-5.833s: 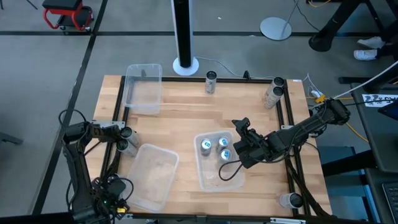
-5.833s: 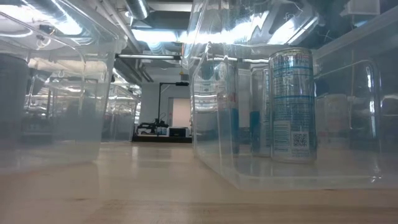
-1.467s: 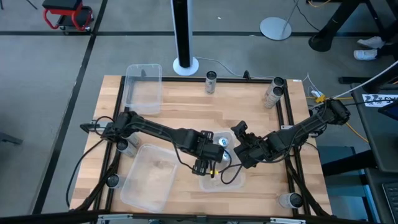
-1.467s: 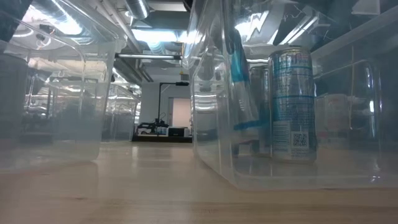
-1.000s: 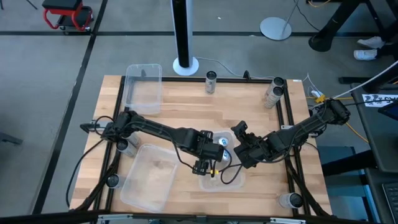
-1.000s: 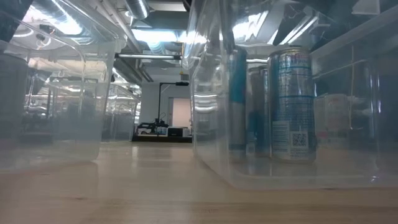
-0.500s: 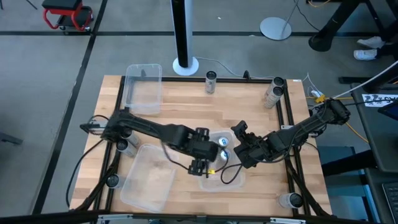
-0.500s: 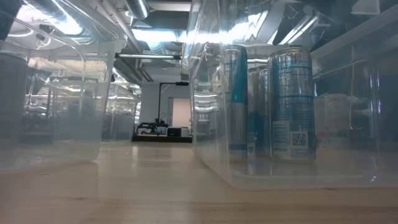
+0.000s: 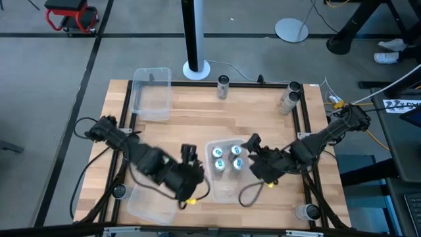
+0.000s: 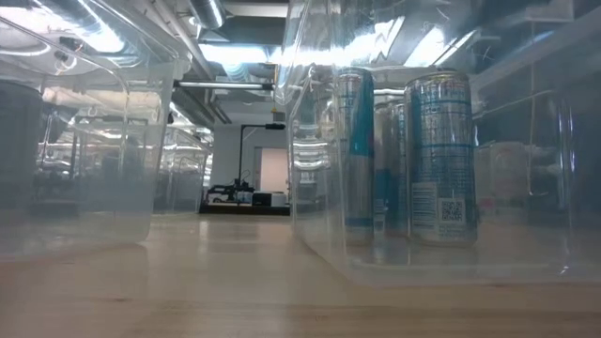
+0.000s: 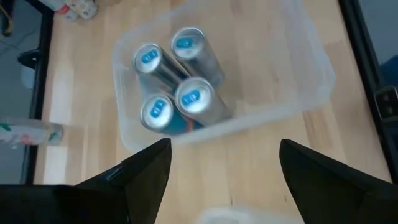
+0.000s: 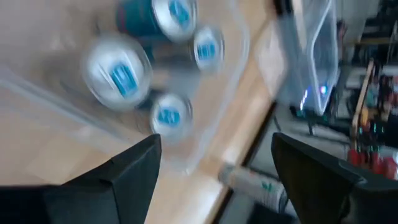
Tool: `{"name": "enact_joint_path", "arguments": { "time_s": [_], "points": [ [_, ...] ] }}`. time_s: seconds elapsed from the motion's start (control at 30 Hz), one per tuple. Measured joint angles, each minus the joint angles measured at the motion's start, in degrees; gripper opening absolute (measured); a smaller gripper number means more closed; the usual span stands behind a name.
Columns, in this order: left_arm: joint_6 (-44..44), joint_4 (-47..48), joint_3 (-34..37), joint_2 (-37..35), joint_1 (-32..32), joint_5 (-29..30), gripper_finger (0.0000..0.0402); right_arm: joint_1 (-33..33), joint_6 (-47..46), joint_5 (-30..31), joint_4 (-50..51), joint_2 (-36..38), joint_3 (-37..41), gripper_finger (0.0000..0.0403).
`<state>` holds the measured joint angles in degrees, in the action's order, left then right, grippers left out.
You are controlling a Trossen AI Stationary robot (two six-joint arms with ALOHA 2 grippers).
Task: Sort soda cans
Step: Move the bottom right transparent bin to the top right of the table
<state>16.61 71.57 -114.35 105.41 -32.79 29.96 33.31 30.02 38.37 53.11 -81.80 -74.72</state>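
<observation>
Jaws of the left gripper (image 11: pixel 221 180) gape empty, pulled back; four cans (image 9: pixel 227 158) now in the bin (image 9: pixel 227 187).

My work surface is a pale wooden table (image 9: pixel 191 125) with a black frame. Three clear plastic bins rest on it: one (image 9: pixel 150 93) at the far left corner, one (image 9: pixel 230 170) near the middle, one (image 9: pixel 148 197) at the near left. Single cans (image 9: pixel 223 86) stand along the far edge.
</observation>
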Motion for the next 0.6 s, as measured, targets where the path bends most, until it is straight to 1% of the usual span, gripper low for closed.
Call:
{"name": "enact_joint_path", "arguments": {
  "time_s": [0.13, 0.17, 0.3, 0.4, 0.5, 0.6],
  "points": [
    [3.32, -0.55, 4.05, -0.21, -5.14, 3.17, 0.0286, 5.57, -1.61, -0.35, -3.55, 0.04, -1.51, 0.0305],
    [4.16, -0.72, 5.30, -0.14, -6.31, 4.06, 0.0286, 6.96, -1.88, -0.79, -5.43, 0.04, -1.51, 0.0305],
    [9.29, 0.12, 9.96, -0.54, -11.13, 11.09, 0.0285, 11.83, -2.51, -5.19, -14.20, -0.33, -1.48, 0.0305],
    [14.07, -0.34, 13.02, -1.74, -14.31, 13.23, 0.0285, 14.67, -1.01, -6.30, -21.09, -1.85, -1.49, 0.0305],
    [19.24, -0.05, 15.86, -3.23, -17.56, 15.55, 0.0285, 15.66, -0.77, -7.05, -25.15, -3.58, -1.47, 0.0305],
    [23.30, 0.31, 17.66, -3.79, -20.64, 17.94, 0.0285, 15.60, -1.27, -6.30, -25.43, -6.48, -1.49, 0.0305]
  ]
}}
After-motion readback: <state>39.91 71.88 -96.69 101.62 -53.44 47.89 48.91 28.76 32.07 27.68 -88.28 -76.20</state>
